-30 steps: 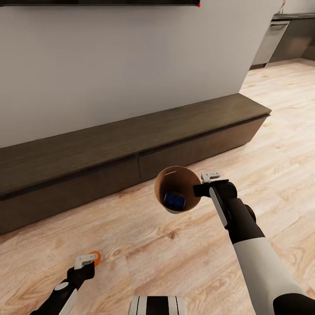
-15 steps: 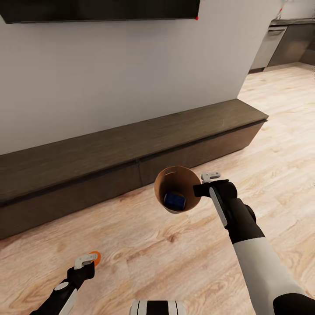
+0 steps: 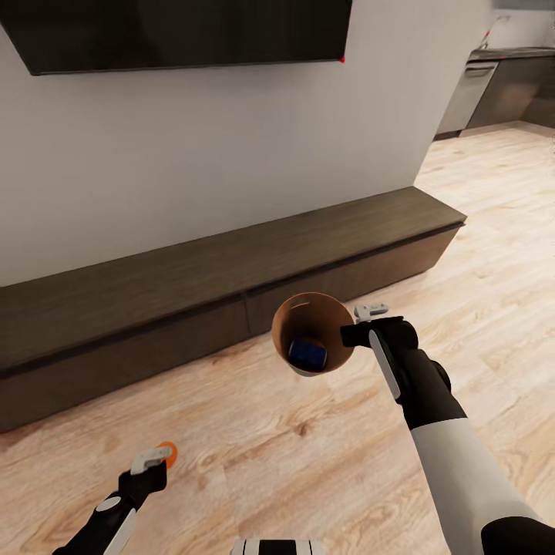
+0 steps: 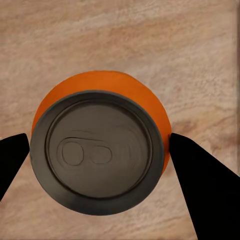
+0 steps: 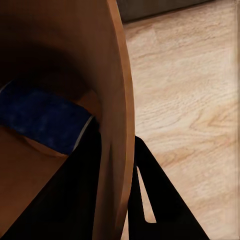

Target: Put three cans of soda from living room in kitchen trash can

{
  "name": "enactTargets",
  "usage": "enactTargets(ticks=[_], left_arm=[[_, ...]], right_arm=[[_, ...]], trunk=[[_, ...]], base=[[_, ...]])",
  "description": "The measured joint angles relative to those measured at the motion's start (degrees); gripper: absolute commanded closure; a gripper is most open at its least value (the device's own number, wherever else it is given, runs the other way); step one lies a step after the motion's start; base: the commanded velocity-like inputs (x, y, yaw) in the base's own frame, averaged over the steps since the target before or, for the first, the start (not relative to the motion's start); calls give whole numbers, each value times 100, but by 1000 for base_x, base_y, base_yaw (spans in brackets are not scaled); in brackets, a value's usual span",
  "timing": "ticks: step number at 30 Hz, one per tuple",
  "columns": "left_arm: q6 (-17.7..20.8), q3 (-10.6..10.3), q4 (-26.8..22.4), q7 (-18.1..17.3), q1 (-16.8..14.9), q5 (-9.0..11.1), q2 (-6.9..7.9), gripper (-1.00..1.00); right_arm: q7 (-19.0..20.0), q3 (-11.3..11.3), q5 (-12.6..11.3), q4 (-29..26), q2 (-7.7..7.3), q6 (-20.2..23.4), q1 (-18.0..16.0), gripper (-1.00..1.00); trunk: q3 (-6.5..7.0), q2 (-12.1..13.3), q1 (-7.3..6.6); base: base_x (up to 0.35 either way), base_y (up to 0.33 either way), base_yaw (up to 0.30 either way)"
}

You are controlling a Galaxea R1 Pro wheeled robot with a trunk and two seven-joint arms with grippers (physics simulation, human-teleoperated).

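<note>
**Head view: bucket held up with one can inside, a second can in the other gripper**

Head view shows the right gripper point(image 3: 356, 333) clamped on the rim of the trash can point(image 3: 311, 317), holding it above the plank floor point(image 3: 308, 455) with its mouth tipped toward the camera. Inside, on the orange-brown bottom, lies the blue can point(image 3: 307, 353). In the right wrist view one finger sits inside the wall point(image 5: 117, 100) and one outside, pinching it, with the blue can point(image 5: 42, 117) just beside the inner finger.

Low at the left, the left gripper point(image 3: 158, 456) grasps an orange can point(image 3: 168, 452). The left wrist view looks straight onto its grey top point(image 4: 97, 151), a dark finger point(image 4: 207, 185) touching each side, floor behind it.

A long low cabinet point(image 3: 193, 293) runs along the white wall point(image 3: 231, 146) under a dark screen point(image 3: 185, 31); its right end stops near the wall's corner. Past that corner open floor leads to the kitchen's grey cabinets point(image 3: 501, 89). Bare floor lies between the cabinet's front and both arms.
</note>
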Motion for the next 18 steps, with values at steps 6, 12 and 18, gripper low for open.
enactTargets(ticks=[6, 12, 18], left_arm=[[0, 0, -1, 0, 0, 0, 1, 100], [0, 0, 0, 0, 0, 0, 1, 100], [0, 0, 1, 0, 0, 0, 1, 100]], right_arm=[[0, 0, -1, -1, 0, 0, 0, 100], [2, 0, -2, 1, 0, 0, 0, 100], [0, 0, -2, 1, 0, 0, 0, 100]], trunk=[[163, 241, -132], [326, 481, -264], [489, 722, -395]], base=[[0, 0, 0], [0, 0, 0], [0, 0, 0]])
